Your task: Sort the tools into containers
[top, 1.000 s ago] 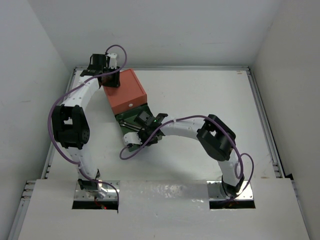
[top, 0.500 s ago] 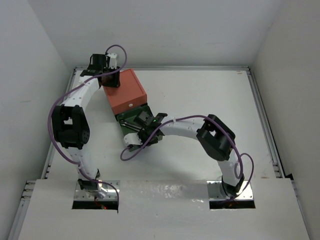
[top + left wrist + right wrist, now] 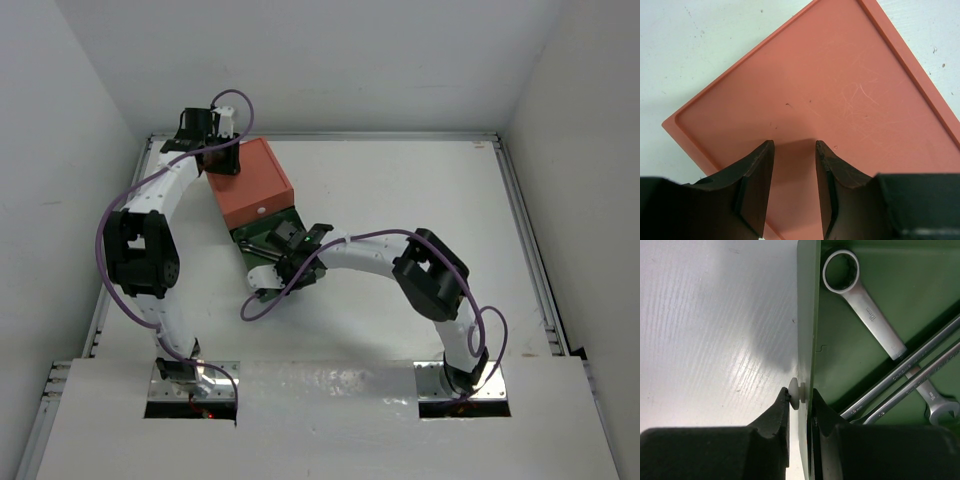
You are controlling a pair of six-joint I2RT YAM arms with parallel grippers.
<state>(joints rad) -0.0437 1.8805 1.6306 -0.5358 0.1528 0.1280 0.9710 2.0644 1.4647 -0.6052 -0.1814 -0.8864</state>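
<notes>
At the far left of the worktop (image 3: pixel 400 200), the left end effector (image 3: pixel 222 160) hangs over the back corner of the orange-red box (image 3: pixel 255 180). In its wrist view the end effector (image 3: pixel 794 150) has its fingers parted by a narrow gap with nothing between them, directly above the box's flat scratched top (image 3: pixel 830 100). I cannot tell whether they touch it.

Right of the box and nearer the arms, the green drawer (image 3: pixel 258 240) stands pulled out. The right end effector (image 3: pixel 290 262) is at its front. Seen from the right wrist, this end effector (image 3: pixel 799 400) is pinched on the drawer's front wall (image 3: pixel 807 315): one finger (image 3: pixel 777 415) is outside against the white knob (image 3: pixel 796 392), the other inside.

Further right, on the drawer floor (image 3: pixel 900 270), lie silver wrenches: a ring-ended one (image 3: pixel 865 310) and two slim long ones (image 3: pixel 910 365) side by side.
</notes>
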